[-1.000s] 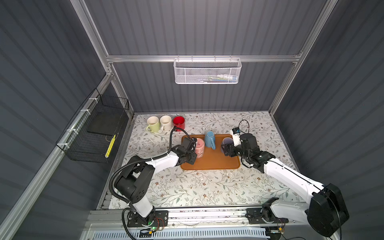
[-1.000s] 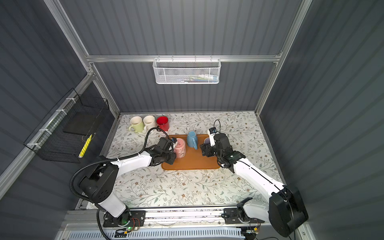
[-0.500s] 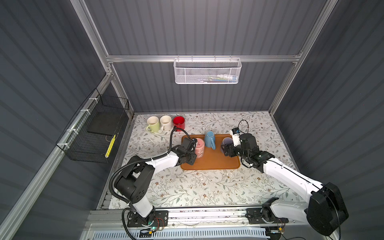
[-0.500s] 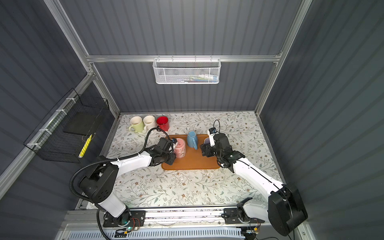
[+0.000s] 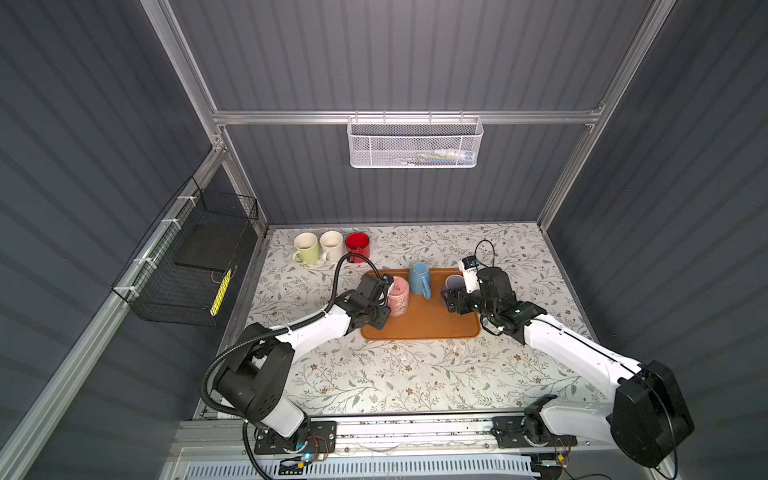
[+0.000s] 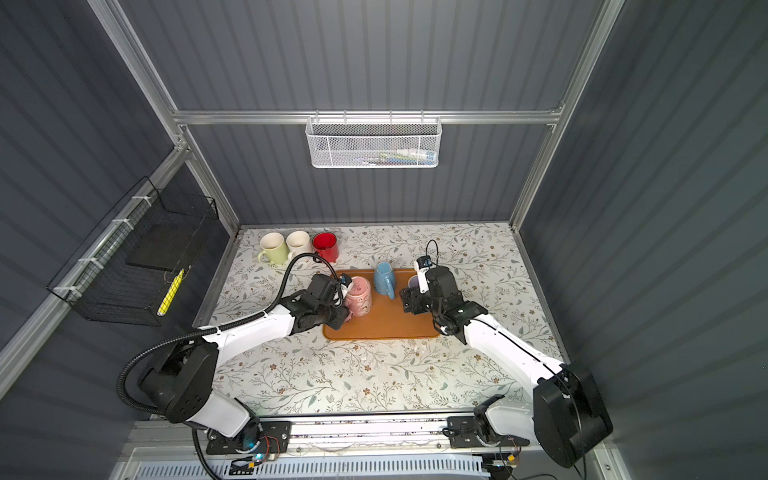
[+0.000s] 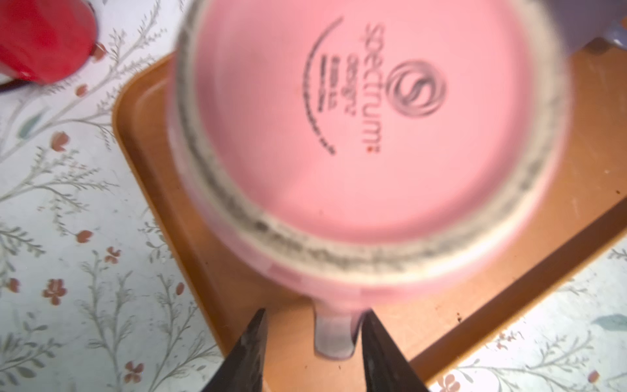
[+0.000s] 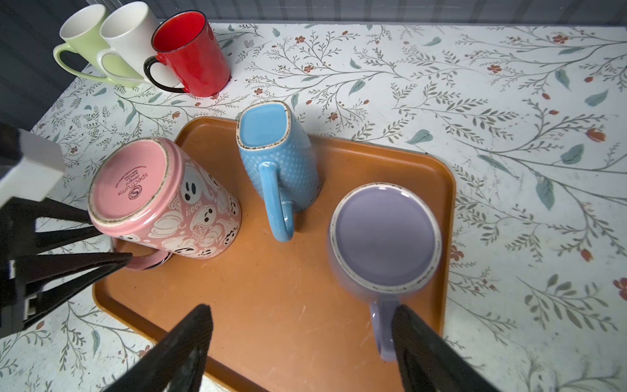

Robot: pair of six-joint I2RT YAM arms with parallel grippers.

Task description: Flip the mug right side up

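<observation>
Tray (image 7: 149, 163): left gripper (image 7: 315, 312) parted astride blurred mug handle (image 7: 334, 336), perhaps touching; right gripper (image 8: 302, 307) wide.

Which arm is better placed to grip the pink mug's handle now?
Left. The left end effector straddles the handle of the pink mug; the right end effector hangs open beside the purple mug.

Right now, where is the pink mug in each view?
Top view: pink mug on the left end of the tray, base up.
Top view: pink mug in the same spot.
Left wrist: its base fills the frame, handle between the fingers of the left gripper.
Right wrist: base up, beside the blue mug.
Shared landmark: the orange tray under it.
</observation>
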